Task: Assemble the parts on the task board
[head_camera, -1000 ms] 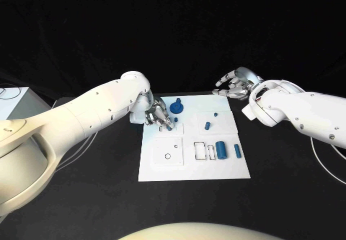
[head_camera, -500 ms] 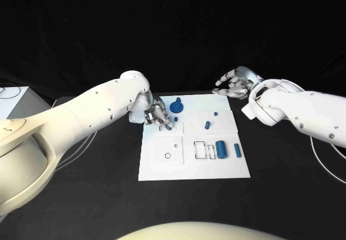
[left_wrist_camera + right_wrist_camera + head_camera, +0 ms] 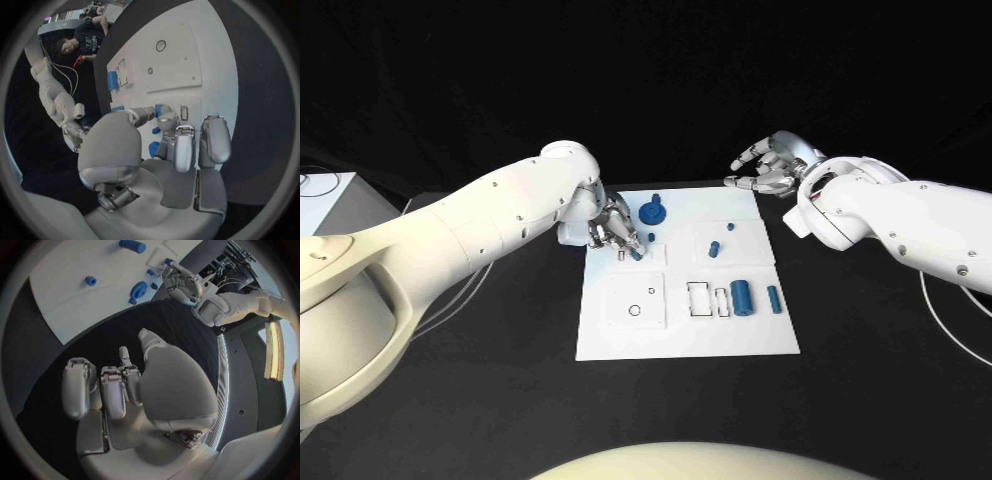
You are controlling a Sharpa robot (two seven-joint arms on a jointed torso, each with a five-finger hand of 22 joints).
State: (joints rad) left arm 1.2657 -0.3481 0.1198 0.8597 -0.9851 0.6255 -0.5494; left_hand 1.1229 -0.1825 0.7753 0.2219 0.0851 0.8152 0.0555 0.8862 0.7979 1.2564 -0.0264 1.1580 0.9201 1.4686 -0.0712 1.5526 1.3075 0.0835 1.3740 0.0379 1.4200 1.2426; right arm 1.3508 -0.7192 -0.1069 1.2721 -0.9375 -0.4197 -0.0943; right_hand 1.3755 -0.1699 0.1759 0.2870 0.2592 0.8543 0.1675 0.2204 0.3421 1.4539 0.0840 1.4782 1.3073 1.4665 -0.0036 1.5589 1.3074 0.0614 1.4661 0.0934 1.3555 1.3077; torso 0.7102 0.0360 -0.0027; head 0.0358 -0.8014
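Writing none legible on task board (image 3: 687,330); left hand (image 3: 616,232) pinches small blue part (image 3: 636,254), right hand (image 3: 769,168) curled, holding nothing

Three cameras — one overhead, two at the wrists.

Head view: looking steeply down from above at the black table (image 3: 473,400), far enough back to take in the whole task board (image 3: 687,275) and both arms. Left wrist view: close behind the left hand (image 3: 156,150), facing along the board. Right wrist view: behind the right hand (image 3: 125,385), off the board's edge — sharing the board and the left hand with the other two.
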